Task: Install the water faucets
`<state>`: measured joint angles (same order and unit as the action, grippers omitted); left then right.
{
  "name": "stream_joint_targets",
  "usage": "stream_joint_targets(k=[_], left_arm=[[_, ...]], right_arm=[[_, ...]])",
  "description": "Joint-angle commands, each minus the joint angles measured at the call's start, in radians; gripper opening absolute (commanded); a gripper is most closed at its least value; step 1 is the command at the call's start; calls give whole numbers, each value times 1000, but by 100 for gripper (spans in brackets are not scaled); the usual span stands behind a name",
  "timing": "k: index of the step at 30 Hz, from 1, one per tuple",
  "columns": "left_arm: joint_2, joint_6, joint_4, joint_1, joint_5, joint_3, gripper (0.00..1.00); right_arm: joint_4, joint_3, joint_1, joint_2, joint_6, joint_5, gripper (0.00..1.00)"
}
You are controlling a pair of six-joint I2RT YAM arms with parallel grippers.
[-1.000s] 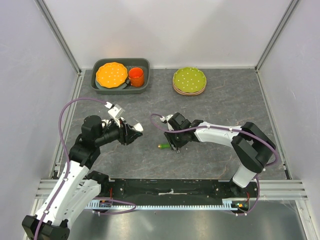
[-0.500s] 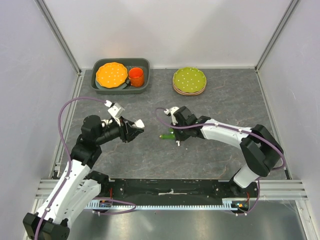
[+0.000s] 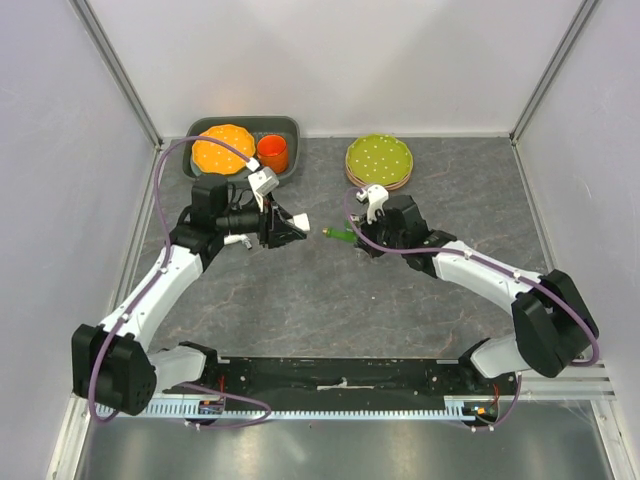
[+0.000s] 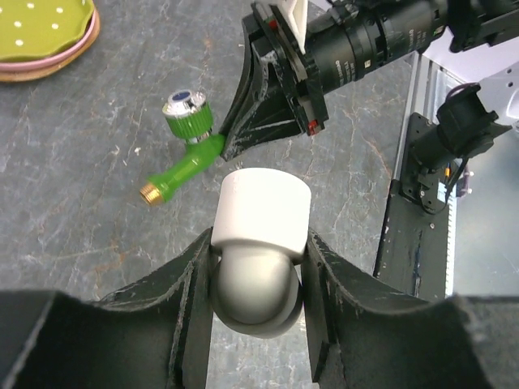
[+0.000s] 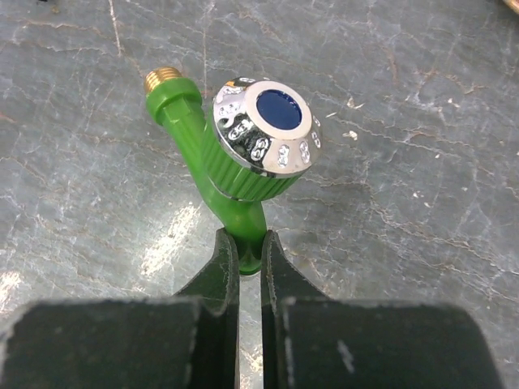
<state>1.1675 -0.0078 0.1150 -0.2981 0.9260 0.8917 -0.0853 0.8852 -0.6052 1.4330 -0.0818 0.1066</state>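
We are viewing 2 grippers facing each other over the table (image 3: 450, 205). The left gripper (image 4: 258, 271) is pinching the white pipe fitting, its fingers pressing on the rounded silvery end. The right gripper (image 5: 250, 245) is pinching the green faucet (image 5: 242, 150) by its lower stem, the brass tip pointing toward the left gripper. The 2 pieces are sitting near each other, not touching.

near tabletop (image 3: 330, 310): open | far edge: tray (image 3: 292, 128), plate stack (image 3: 379, 160) obstruct

Faucet gripped, arms converge
Right jaws have shut on the green faucet (image 5: 240, 159) and carried it outward; left jaws swung over, their white piece (image 4: 263, 207) now just before it.
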Motion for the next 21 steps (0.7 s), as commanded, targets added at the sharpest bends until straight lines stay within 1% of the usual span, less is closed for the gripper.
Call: stream_joint_targets(k=[1, 3, 4, 6, 8, 10, 12, 21], left_arm=[[49, 208, -12, 55, 209, 87, 2], [70, 236, 18, 94, 288, 93, 2], [80, 244, 28, 128, 394, 96, 2], [95, 252, 51, 148, 444, 99, 2], [95, 295, 78, 160, 445, 105, 2], [90, 365, 152, 162, 427, 113, 2], [80, 396, 190, 160, 424, 110, 2], [84, 447, 259, 137, 465, 104, 2]], right_arm=[[197, -64, 19, -63, 4, 143, 0], [257, -101, 27, -98, 2, 182, 0], [274, -112, 28, -111, 2, 195, 0], [315, -144, 28, -147, 5, 231, 0], [343, -178, 28, -175, 1, 255, 0], [372, -193, 28, -221, 7, 271, 0], [386, -210, 28, -258, 16, 286, 0], [400, -229, 27, -373, 48, 357, 0]])
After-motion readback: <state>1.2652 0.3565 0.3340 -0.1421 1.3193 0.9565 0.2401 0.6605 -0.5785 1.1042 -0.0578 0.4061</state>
